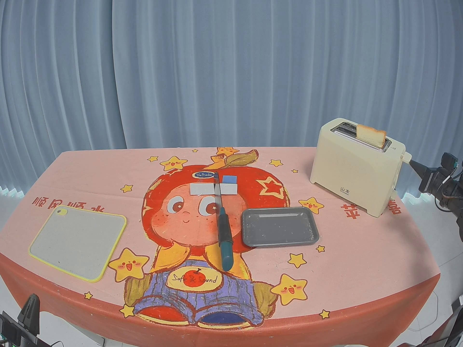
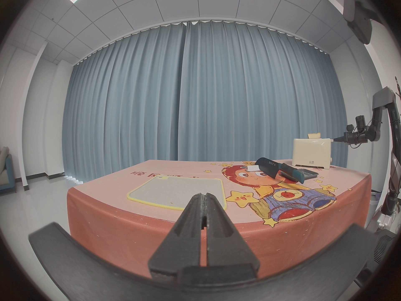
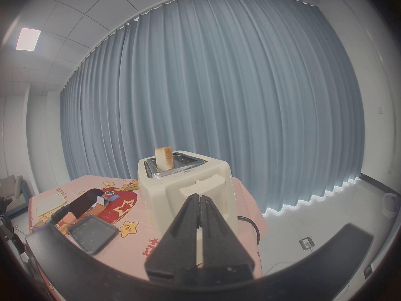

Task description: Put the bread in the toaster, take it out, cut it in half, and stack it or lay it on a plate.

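Observation:
A cream toaster [image 1: 354, 169] stands at the table's far right, with a toasted bread slice [image 1: 370, 135] sticking up out of its slot. My right gripper [image 1: 414, 164] is shut, its tips right at the toaster's side lever [image 3: 200, 184]; the bread [image 3: 164, 158] rises behind it. A teal-handled knife [image 1: 223, 220] lies mid-table, its blade resting on a small white and blue block [image 1: 214, 188]. Beside the knife sits a grey plate [image 1: 279, 226]. My left gripper [image 2: 204, 201] is shut and empty, low before the table's near left corner, facing the cutting board [image 2: 179, 191].
A grey cutting board with a yellow rim [image 1: 77, 241] lies at the near left. The tablecloth between board, knife and toaster is bare but for the grey plate. A blue curtain hangs behind the table. The toaster's cord [image 3: 250, 226] runs off the table's right side.

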You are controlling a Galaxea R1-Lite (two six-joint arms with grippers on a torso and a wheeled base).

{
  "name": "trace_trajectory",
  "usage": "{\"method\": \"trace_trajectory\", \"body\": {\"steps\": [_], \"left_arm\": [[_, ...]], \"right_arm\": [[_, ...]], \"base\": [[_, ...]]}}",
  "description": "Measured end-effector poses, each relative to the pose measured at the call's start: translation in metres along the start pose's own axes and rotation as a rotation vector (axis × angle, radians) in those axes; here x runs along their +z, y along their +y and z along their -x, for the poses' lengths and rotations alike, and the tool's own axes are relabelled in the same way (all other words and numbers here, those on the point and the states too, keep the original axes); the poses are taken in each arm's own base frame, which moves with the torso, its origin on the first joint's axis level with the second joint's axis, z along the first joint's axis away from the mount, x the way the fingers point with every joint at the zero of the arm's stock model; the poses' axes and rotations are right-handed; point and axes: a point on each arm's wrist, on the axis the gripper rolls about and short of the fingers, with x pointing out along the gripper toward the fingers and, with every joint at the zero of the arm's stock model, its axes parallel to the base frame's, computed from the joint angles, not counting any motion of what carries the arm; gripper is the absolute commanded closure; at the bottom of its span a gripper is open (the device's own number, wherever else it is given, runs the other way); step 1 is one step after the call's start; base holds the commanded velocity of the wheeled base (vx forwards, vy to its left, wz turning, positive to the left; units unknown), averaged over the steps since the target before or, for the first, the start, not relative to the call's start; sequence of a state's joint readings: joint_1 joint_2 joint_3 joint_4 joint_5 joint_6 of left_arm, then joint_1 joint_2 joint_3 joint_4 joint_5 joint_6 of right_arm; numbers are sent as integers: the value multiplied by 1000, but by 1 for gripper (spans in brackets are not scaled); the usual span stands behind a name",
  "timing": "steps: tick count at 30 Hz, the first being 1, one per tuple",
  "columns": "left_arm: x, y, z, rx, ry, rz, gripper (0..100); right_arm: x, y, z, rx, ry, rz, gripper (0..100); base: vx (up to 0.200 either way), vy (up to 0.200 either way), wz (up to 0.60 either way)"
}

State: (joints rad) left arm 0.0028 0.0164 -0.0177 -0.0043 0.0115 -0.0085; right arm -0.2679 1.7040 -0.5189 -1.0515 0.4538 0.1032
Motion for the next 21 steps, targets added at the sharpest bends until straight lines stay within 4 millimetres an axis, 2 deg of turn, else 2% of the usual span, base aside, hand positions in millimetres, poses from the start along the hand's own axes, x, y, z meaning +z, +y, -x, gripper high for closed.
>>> {"method": "trace_trajectory", "body": {"steps": [12,21], "left_arm": [[0,0,0,0,0,0,100],[0,0,0,0,0,0,100]], "right_arm": [[-6,-2,-2,-7,20,0,100],[8,4,0,10,-39,28,100]], "base": [[0,0,0],[0,0,0]]}}
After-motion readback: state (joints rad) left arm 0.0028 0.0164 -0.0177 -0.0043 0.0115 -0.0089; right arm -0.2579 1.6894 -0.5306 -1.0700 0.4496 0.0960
